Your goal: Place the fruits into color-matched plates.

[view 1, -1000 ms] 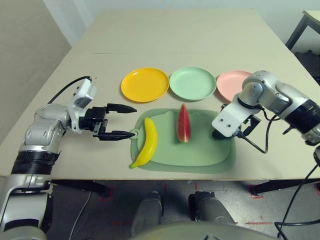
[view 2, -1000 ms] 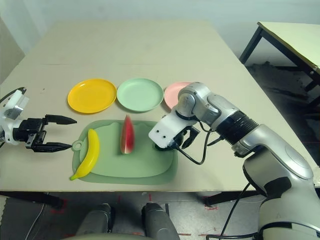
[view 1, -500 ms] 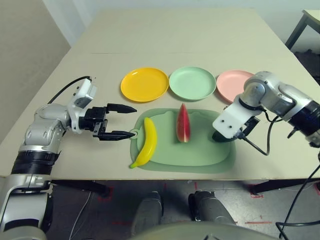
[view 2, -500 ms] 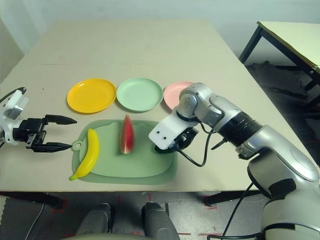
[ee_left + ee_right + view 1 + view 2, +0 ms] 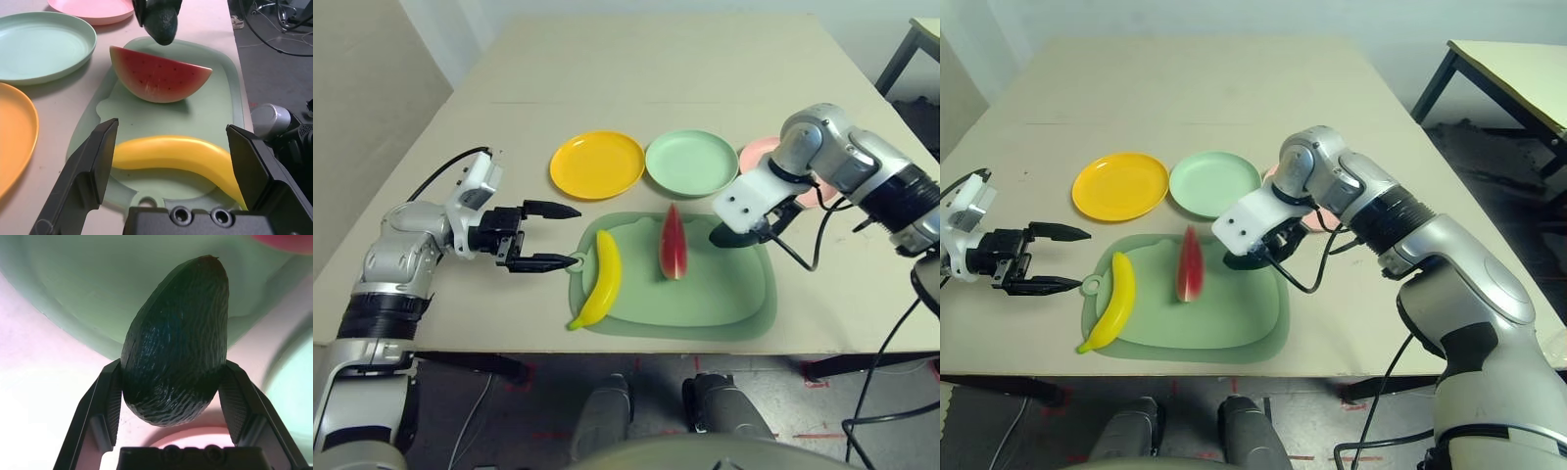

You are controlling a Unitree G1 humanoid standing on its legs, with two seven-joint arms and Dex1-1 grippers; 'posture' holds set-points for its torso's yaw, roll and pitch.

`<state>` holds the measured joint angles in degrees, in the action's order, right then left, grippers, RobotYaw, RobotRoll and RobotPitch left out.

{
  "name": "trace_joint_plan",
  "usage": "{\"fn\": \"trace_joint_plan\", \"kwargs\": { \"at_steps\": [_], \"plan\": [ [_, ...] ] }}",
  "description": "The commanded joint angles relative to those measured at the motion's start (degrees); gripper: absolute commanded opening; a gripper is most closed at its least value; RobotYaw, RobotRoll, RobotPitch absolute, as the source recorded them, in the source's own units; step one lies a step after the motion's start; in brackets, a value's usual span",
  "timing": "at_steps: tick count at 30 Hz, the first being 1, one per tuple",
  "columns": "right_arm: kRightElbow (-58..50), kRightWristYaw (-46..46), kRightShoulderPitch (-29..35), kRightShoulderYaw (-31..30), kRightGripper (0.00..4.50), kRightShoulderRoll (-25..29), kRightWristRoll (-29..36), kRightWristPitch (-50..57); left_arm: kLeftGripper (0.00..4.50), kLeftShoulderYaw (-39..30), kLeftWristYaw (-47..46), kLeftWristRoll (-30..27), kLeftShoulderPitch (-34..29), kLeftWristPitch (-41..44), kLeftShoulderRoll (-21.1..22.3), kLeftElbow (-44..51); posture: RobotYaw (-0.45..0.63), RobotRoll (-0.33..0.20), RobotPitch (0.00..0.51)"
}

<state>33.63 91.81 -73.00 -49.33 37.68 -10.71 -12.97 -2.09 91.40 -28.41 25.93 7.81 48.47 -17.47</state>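
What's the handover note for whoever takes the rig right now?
Right gripper: shut on the avocado, held up off the mat.
Left gripper: open, holding nothing, beside the banana.
Banana and watermelon wedge: both on the mat.
Plates: yellow, mint green, pink, in a row beyond the mat.
Done: avocado picked up; no fruit placed yet.
Left: avocado to mint green, banana to yellow, watermelon to pink.
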Motion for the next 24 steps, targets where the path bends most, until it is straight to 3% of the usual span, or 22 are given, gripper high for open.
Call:
{"fn": "trace_joint_plan", "kwargs": {
  "at_steps": [1,10,16,22,24],
  "plan": [
    [12.9,-5.0,-4.8,3.4,3.09,-5.4,-4.2,-2.8,4.5,-0.7,-2.4,1.9,0.2,-1.2,-0.8,-0.9,0.01,0.0,0.118],
    [37.9,-26.6,-11.9,6.0,3.09,-17.4,-15.0,-8.2,4.5,-2.1,-16.1,7.2,0.8,-2.2,-3.1,-2.5,0.03,0.0,0.122],
    [43.4,-39.4,-11.1,6.1,3.09,-20.4,-21.1,-5.9,4.5,-2.8,-19.4,8.7,-0.4,-4.3,-3.0,-3.6,0.05,0.0,0.132],
    [44.8,-43.6,-9.4,7.4,3.09,-21.6,-23.8,-4.9,4.5,-2.8,-19.4,8.6,-0.7,-4.3,-2.8,-3.2,0.05,0.0,0.135],
    [44.8,-44.2,-9.2,8.2,3.82,-21.4,-24.1,-5.4,4.5,-2.4,-18.7,9.0,-1.3,-4.8,-2.3,-2.8,0.05,0.0,0.136]
  ]
}}
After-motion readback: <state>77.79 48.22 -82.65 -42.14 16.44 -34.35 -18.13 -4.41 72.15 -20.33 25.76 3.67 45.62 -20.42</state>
